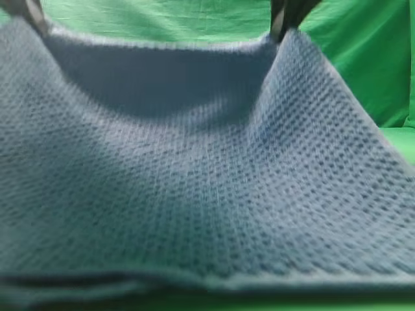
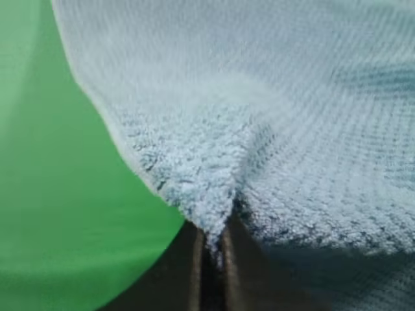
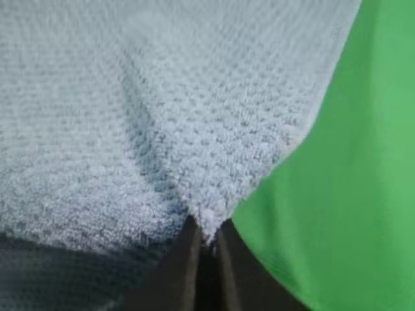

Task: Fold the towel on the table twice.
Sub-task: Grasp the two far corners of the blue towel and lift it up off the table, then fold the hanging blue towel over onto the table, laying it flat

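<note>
The towel (image 1: 194,194) hangs lifted by its two far corners and drapes down toward the near edge of the desk (image 1: 399,139), where its lower hem lies bunched in a couple of layers. The left claw (image 2: 211,249) is clenched on one corner, its jaws pressed together with a peak of cloth pinched between them. The right claw (image 3: 206,243) grips the other corner the same way. Between the two, the top edge sags in a shallow curve, so the cloth looks thick, soft and limp, with some weight to it. Its waffle weave should give the pads good purchase, and I doubt it will slip. The corners seem the right places to hold, since a grip farther in would let them flop.

Little else is around: a wrinkled green backdrop (image 1: 194,19) behind, bare green desk to the right. Nothing appears to block the fold; the towel itself hides most of the desk.
</note>
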You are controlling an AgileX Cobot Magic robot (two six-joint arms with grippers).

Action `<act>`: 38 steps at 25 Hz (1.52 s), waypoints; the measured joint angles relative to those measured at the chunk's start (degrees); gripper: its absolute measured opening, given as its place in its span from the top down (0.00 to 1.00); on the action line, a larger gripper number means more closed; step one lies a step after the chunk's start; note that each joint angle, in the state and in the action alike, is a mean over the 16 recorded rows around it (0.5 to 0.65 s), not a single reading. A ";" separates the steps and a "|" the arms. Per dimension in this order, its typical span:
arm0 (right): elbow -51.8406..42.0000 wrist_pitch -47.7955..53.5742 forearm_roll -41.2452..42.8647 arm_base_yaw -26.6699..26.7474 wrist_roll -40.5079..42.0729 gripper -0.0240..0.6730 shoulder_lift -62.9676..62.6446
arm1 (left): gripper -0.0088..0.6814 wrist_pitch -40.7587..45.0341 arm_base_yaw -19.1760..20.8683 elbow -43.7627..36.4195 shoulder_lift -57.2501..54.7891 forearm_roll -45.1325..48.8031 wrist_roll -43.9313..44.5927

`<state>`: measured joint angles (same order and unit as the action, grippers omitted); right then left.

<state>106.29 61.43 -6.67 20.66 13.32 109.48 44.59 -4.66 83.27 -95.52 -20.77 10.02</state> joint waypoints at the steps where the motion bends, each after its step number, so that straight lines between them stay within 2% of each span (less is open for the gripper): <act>1: 0.79 -0.41 0.02 -0.34 -0.01 0.97 -0.85 | 0.99 -0.20 0.00 1.48 0.31 -0.50 0.09; 8: 6.12 -7.03 -0.69 -2.62 0.89 0.97 -4.68 | 0.99 -6.00 -0.05 9.25 0.94 -9.38 6.18; 20: 9.55 -29.27 -5.30 -3.59 6.97 0.97 -4.47 | 0.99 -26.83 -2.68 11.76 -2.59 -37.75 36.85; 26: 9.66 -32.11 -6.17 -3.65 9.22 0.97 -2.92 | 0.99 -31.60 -4.12 11.81 -4.47 -44.62 46.33; 32: 9.32 -25.29 -3.27 -3.69 7.96 0.97 -1.73 | 0.99 -28.72 -4.45 11.81 -4.91 -41.38 44.76; 38: 6.05 -16.95 1.44 -3.85 3.71 0.97 -3.29 | 0.99 -20.73 -4.46 11.81 -3.89 -25.76 30.32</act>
<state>112.34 44.47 -5.23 16.80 17.03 106.19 23.86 -9.13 95.07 -99.41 -46.54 40.34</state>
